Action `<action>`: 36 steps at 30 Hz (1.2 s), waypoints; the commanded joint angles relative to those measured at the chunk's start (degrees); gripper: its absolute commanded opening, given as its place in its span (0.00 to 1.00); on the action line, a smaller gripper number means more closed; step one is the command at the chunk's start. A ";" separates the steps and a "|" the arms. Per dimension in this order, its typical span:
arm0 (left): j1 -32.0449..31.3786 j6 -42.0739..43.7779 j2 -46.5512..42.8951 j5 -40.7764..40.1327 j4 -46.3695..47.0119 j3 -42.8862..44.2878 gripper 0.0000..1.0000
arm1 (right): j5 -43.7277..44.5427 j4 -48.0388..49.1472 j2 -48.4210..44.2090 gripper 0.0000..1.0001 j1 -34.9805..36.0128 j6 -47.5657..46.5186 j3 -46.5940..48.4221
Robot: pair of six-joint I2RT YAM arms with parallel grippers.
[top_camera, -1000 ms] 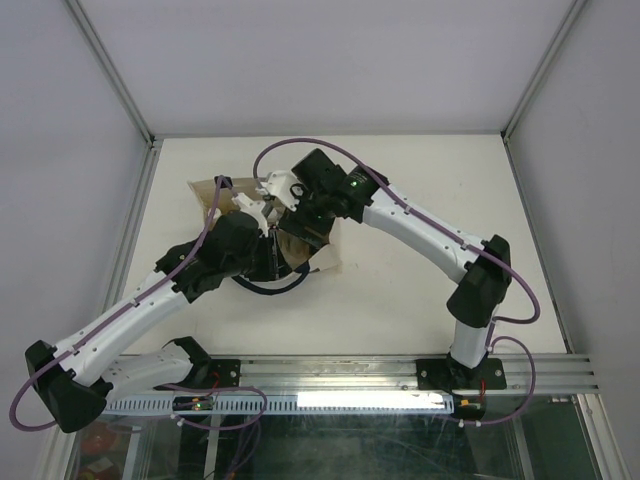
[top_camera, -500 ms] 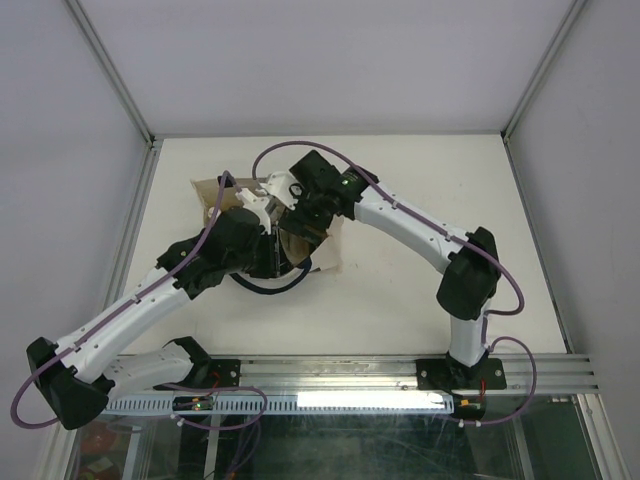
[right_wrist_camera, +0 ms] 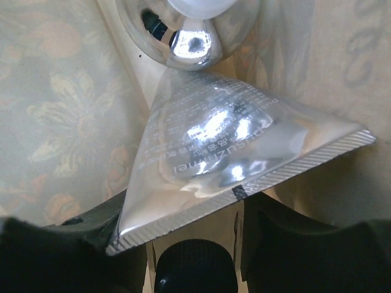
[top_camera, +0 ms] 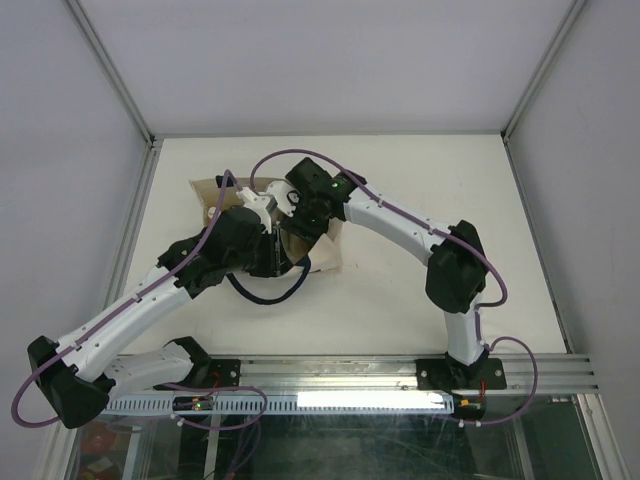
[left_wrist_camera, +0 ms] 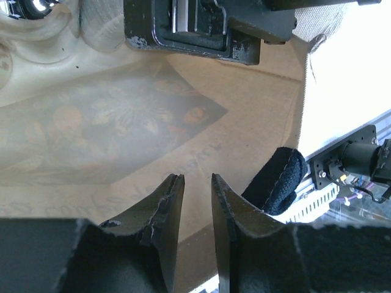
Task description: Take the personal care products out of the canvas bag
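Observation:
The beige canvas bag (top_camera: pixel 335 255) lies mid-table under both arms. In the left wrist view my left gripper (left_wrist_camera: pixel 197 180) is part open with nothing between its fingers, and the view looks into the lit interior. A navy handle (left_wrist_camera: pixel 278 180) lies beside it. My right gripper (top_camera: pixel 268 205) is inside the bag. In the right wrist view the right gripper (right_wrist_camera: pixel 194 213) holds the clear bottle by its sides, its dark cap (right_wrist_camera: pixel 195 268) toward the palm. The silver-topped product (right_wrist_camera: pixel 232 140), a shiny crimped tube, lies across it. The cream and amber bottles are not identifiable.
The bag's floral print (right_wrist_camera: pixel 55 122) shows through the cloth around the right gripper. The right gripper's body (left_wrist_camera: pixel 201 24) fills the top of the left wrist view. Metal frame posts (top_camera: pixel 130 230) border the table, and a rail (top_camera: pixel 400 375) runs along the near edge.
The right arm has swung left and its wrist has pushed further into the bag. The left arm has shifted slightly and holds nothing.

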 commanded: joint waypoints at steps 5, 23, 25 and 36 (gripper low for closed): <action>-0.50 0.63 -1.40 -1.67 1.26 1.42 0.27 | 0.96 0.69 -3.43 0.00 0.91 1.39 4.02; -0.47 -4.32 -6.28 -3.58 1.18 -1.39 0.29 | 1.86 -6.45 -8.09 0.00 2.40 19.17 16.39; -0.52 -4.51 -6.42 -3.57 1.12 -1.28 0.29 | 2.84 -8.61 -7.73 0.00 2.38 21.12 18.51; -0.48 -6.30 -7.08 -4.53 0.99 -0.75 0.30 | 3.46 -12.01 -8.75 0.00 0.29 37.31 24.54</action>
